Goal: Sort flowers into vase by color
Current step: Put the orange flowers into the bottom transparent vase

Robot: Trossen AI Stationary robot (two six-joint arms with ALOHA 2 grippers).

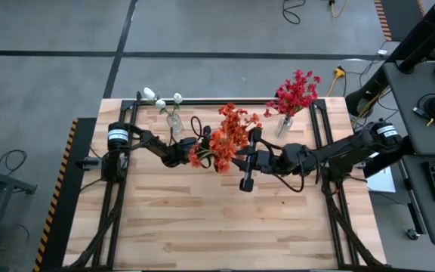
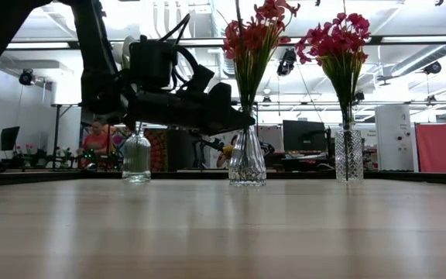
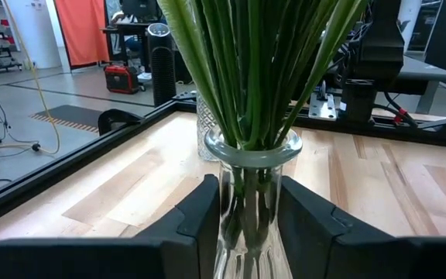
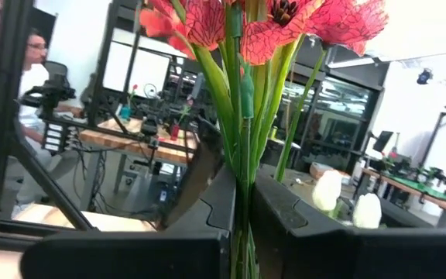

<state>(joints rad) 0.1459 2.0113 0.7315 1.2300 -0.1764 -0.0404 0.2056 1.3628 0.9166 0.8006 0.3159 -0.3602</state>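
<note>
Three glass vases stand along the far part of the table. A small bottle (image 1: 174, 122) holds white flowers (image 1: 161, 98), and the right vase (image 2: 348, 155) holds crimson flowers (image 1: 297, 92). The middle vase (image 2: 248, 159) holds orange flowers (image 1: 236, 127) on green stems (image 3: 246, 70). My left gripper (image 3: 250, 194) reaches level from the left and is shut on that middle vase. My right gripper (image 4: 242, 194) comes from the right, higher up, and is shut on orange flower stems just under the blooms (image 4: 207, 23). It does not show in the low view. My left gripper pinches the middle vase's narrow neck (image 3: 231, 203) between its two fingers (image 3: 204, 213), just below the rim. The fingers come in level from the table's left. The vase stands upright with its base on the table. My right gripper pinches a thin bundle of green stems (image 4: 242, 213) between its two fingers (image 4: 281, 205), a little below the orange blooms. The fingers lie across the stems, which stand upright. Where the stems' lower ends go lies outside the view.
Black rails (image 1: 319, 128) frame the wooden table (image 1: 225, 227) on its left, right and far sides. The near half of the table lies bare. A person (image 2: 97, 139) sits in the room beyond the far edge.
</note>
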